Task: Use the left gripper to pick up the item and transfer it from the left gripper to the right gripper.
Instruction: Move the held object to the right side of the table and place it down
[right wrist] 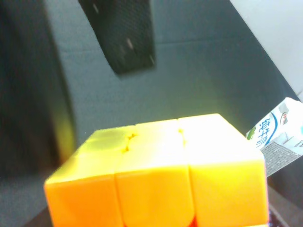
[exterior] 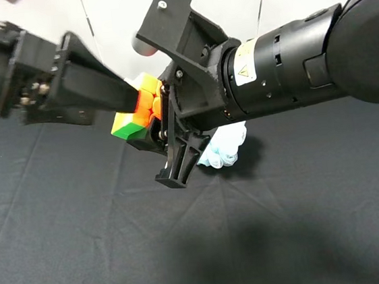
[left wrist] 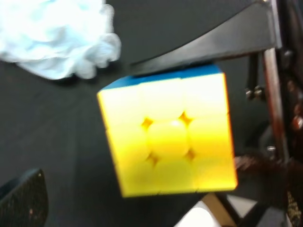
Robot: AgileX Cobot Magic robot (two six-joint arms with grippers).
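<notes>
Aloft, cube [exterior: 139,110] clenched in right pincer, left pincer [exterior: 132,96] open beside it.

glossy smooth plastic cube [left wrist: 168,142], fluffy pouf [left wrist: 57,35], matt creased black cloth [exterior: 83,228].

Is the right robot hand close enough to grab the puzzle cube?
Probably yes. The puzzle cube hangs in the air in the right gripper, and the open left gripper is right against it with nothing between them.
</notes>
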